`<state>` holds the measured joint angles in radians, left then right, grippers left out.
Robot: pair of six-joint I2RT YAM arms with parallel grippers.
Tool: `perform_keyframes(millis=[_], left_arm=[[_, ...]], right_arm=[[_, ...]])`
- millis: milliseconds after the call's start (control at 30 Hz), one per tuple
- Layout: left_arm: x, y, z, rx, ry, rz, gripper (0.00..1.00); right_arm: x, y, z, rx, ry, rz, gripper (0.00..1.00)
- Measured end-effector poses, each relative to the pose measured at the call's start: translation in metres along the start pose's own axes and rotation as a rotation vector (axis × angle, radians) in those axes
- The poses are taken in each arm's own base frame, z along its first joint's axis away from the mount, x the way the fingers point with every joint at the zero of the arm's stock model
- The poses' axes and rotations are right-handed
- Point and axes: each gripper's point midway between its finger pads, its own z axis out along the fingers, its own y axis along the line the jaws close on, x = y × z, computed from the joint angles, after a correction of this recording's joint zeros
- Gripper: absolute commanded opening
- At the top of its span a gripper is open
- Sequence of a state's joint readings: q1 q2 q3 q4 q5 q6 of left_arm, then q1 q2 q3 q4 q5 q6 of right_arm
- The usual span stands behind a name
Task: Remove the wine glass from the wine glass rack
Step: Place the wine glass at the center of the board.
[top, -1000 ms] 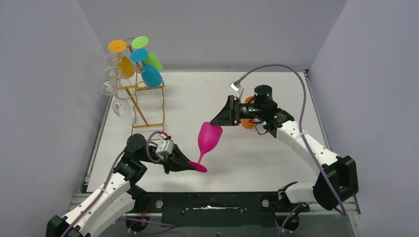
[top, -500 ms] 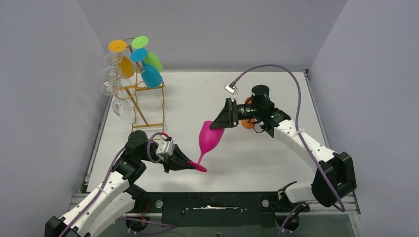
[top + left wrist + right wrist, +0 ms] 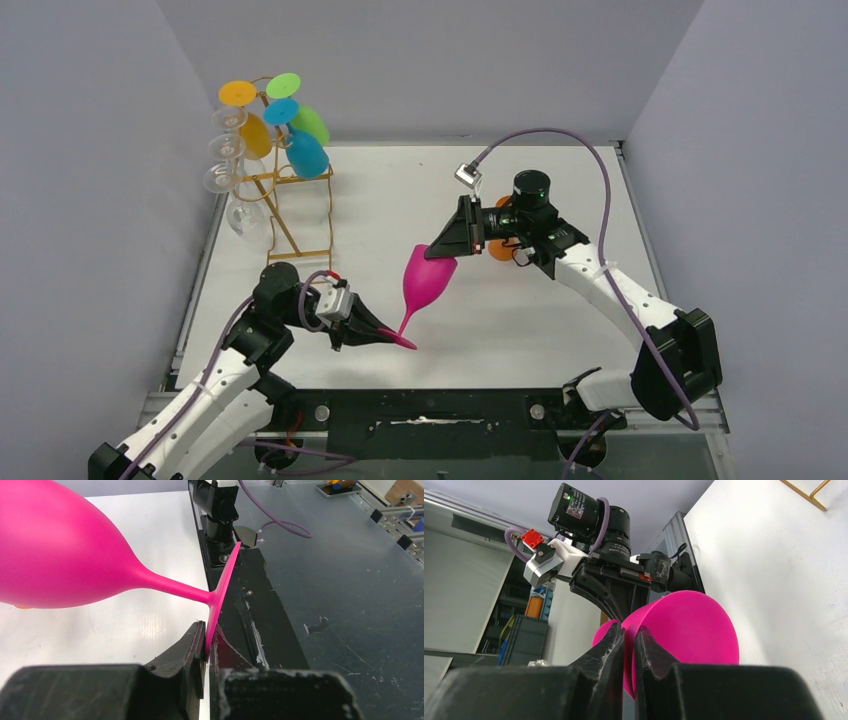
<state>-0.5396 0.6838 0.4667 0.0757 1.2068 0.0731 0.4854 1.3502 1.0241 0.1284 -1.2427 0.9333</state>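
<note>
A pink wine glass (image 3: 425, 280) hangs tilted over the middle of the table, away from the gold wire wine glass rack (image 3: 290, 215) at the back left. My left gripper (image 3: 385, 335) is shut on the edge of its flat foot (image 3: 220, 595), seen edge-on in the left wrist view between the fingertips (image 3: 207, 640). My right gripper (image 3: 440, 250) is shut on the rim of the bowl (image 3: 694, 625); the thin pink wall runs between its two fingertips (image 3: 630, 632).
The rack still carries an orange glass (image 3: 250, 130), a green glass (image 3: 312, 122), a blue glass (image 3: 307, 153) and clear glasses (image 3: 225, 150). An orange object (image 3: 500, 240) sits behind the right arm's wrist. Grey walls stand on the left, back and right.
The right gripper moved onto the bowl's rim and closed on it. The left gripper kept its hold on the foot; the glass barely shifted.
</note>
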Motion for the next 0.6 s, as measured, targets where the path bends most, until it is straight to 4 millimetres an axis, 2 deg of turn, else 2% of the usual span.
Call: perform_keyframes(millis=[33,100,167,300,467,500,533,600], left_arm=[[0.0,-0.001,0.0,-0.002,0.002,-0.002,0.0],[0.001,-0.003,-0.001,-0.002,0.005,-0.005,0.19],[0.002,-0.002,-0.002,-0.011,0.007,-0.004,0.3],[0.002,0.004,-0.002,-0.046,0.013,-0.017,0.38],[-0.001,0.006,-0.003,-0.065,0.01,-0.019,0.51],[-0.002,0.007,-0.003,-0.07,0.01,-0.019,0.65],[-0.003,0.008,-0.003,-0.078,0.009,-0.018,0.74],[-0.005,0.013,-0.005,-0.115,0.01,-0.014,0.77]], right_arm=[[0.0,0.0,0.001,0.001,-0.001,-0.002,0.0],[0.002,0.002,0.003,0.001,-0.003,-0.013,0.0],[0.003,0.005,0.004,0.001,-0.007,-0.024,0.0],[0.005,0.009,0.006,0.013,-0.019,-0.081,0.0],[0.001,0.001,0.004,0.089,-0.066,-0.163,0.0],[0.001,-0.001,0.003,0.108,-0.076,-0.178,0.0],[0.001,-0.005,0.002,0.139,-0.088,-0.196,0.0],[0.001,-0.013,0.001,0.218,-0.11,-0.229,0.0]])
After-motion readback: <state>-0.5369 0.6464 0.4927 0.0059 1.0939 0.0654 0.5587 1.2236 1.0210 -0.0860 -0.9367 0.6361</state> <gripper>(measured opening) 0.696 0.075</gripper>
